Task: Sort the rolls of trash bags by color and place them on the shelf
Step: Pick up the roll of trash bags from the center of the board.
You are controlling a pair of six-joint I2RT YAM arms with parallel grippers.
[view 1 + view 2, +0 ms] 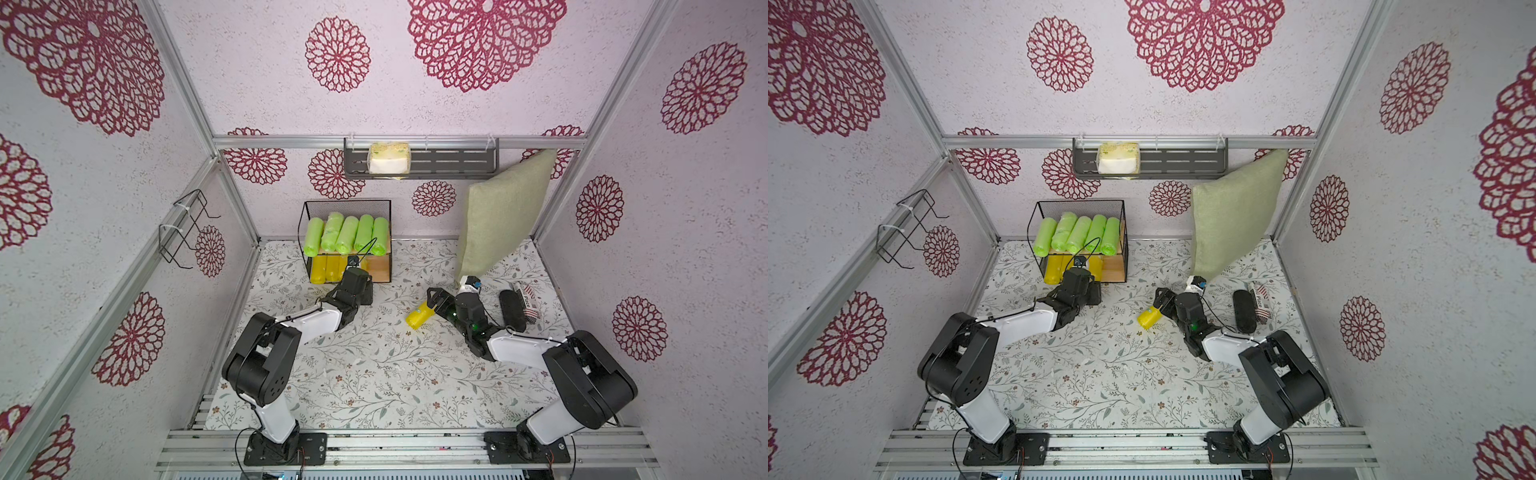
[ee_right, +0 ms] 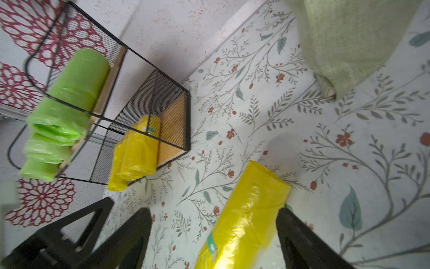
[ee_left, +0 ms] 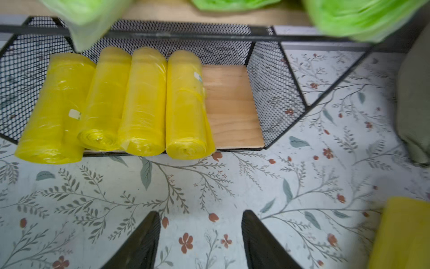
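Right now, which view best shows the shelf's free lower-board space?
The left wrist view: it looks straight at the lower board, bare wood beside four yellow rolls. The right wrist view shows it through side mesh. In both top views only a strip shows below the green rolls.

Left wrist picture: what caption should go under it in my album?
Four yellow rolls lie side by side on the lower shelf board, open left tool in front.

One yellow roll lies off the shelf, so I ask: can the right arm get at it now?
Probably yes. The right gripper is open, and the yellow roll on the floral table cover lies between its fingers. Nothing stands between them; the green cushion stands farther back.
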